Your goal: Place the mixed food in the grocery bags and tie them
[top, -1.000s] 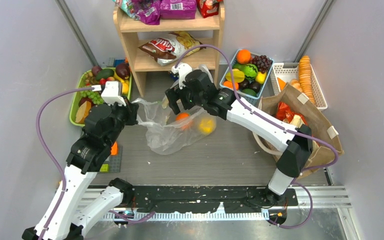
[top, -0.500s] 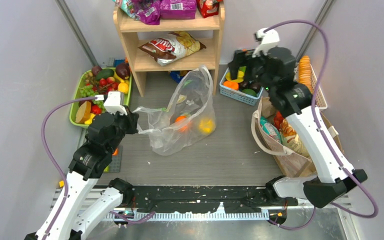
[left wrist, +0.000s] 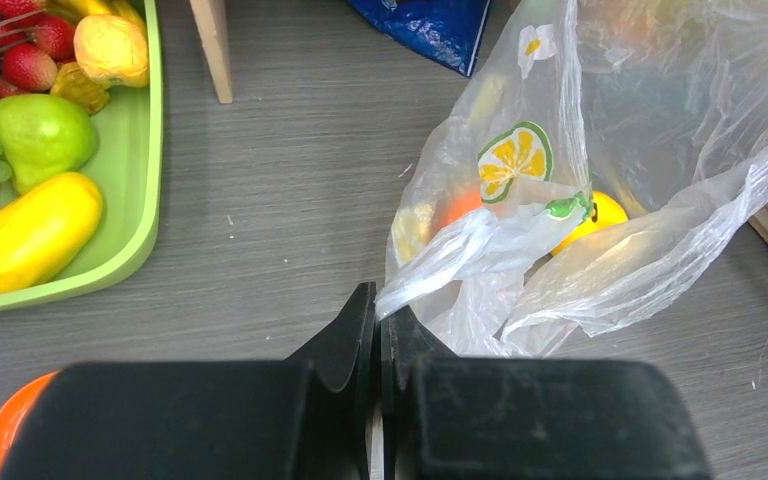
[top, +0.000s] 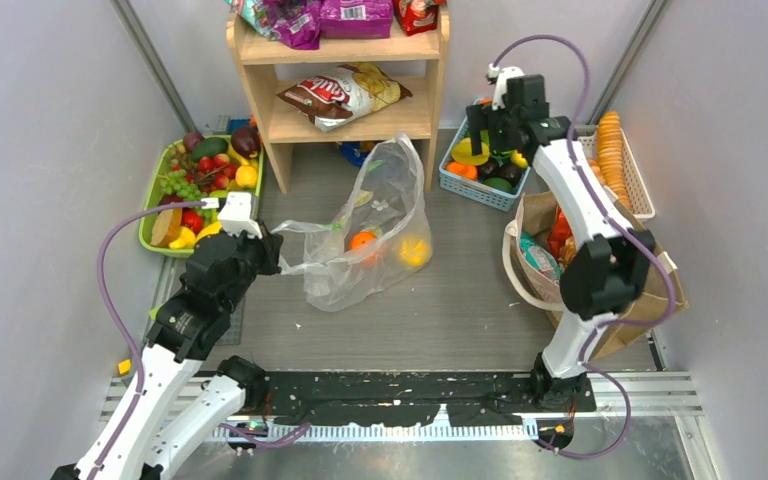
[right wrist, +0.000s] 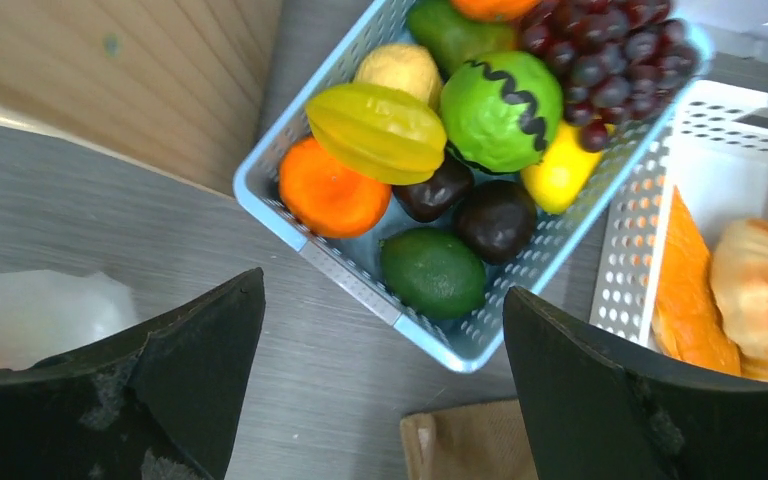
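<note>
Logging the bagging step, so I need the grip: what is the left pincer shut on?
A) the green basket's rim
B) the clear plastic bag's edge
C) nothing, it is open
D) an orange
B: the left wrist view shows the left pincer closed on a bunched edge of the clear plastic bag.

I see clear plastic bag on table, centre, thin and crinkly, mouth standing tall toward back, lemon-slice print on side. Inside at bottom: orange and yellow lemon, side by side. One twisted corner stretches left, pinched in left claw. Tan tote stands open at my right, packets inside. Brown-white snack packet lies on shelf; purple packets above. More fruit heaped in blue basket.
</note>
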You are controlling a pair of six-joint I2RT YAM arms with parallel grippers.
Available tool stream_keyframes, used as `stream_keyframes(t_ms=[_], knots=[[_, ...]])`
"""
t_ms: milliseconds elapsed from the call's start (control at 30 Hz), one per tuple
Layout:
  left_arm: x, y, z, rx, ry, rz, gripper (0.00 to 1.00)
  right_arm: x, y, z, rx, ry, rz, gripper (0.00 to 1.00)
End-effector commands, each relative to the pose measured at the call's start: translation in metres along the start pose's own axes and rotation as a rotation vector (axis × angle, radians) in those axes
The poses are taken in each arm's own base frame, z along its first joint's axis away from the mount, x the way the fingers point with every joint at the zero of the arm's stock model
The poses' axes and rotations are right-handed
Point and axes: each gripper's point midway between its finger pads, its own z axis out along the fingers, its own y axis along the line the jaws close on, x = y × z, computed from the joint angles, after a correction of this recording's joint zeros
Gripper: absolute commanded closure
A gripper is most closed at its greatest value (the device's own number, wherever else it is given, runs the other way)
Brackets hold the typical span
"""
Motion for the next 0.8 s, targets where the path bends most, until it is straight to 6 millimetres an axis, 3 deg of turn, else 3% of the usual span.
stream_keyframes(t_ms=[0, 167, 300, 467, 500, 533, 567, 767], knots=[[-0.015, -0.009, 0.002, 0.039, -0.061, 0.011, 1.00, 0.000, 0.014, 0.035, -0.104, 0.034, -0.192, 0.07], [-0.011, -0.007, 0.002, 0.036, -0.067, 0.019, 1.00, -0.007, 0.018, 0.070, -0.122, -0.025, -0.265, 0.12], [-0.013, -0.005, 0.002, 0.028, -0.077, 0.023, 1.00, -0.006, 0.021, 0.087, -0.138, -0.094, -0.409, 0.25], [-0.011, -0.005, 0.005, 0.023, -0.069, 0.031, 1.00, -0.008, 0.017, 0.107, -0.117, -0.122, -0.497, 0.25], [-0.010, -0.005, 0.006, 0.023, -0.065, 0.034, 1.00, 0.002, 0.018, 0.116, -0.129, -0.092, -0.506, 0.25], [-0.010, -0.004, 0.006, 0.021, -0.064, 0.036, 1.00, -0.002, 0.018, 0.118, -0.130, -0.097, -0.524, 0.25], [-0.010, -0.004, 0.007, 0.020, -0.062, 0.037, 1.00, 0.009, 0.020, 0.126, -0.144, -0.063, -0.531, 0.25], [-0.009, -0.003, 0.009, 0.008, -0.056, 0.041, 1.00, 0.025, 0.020, 0.152, -0.148, -0.038, -0.568, 0.27]])
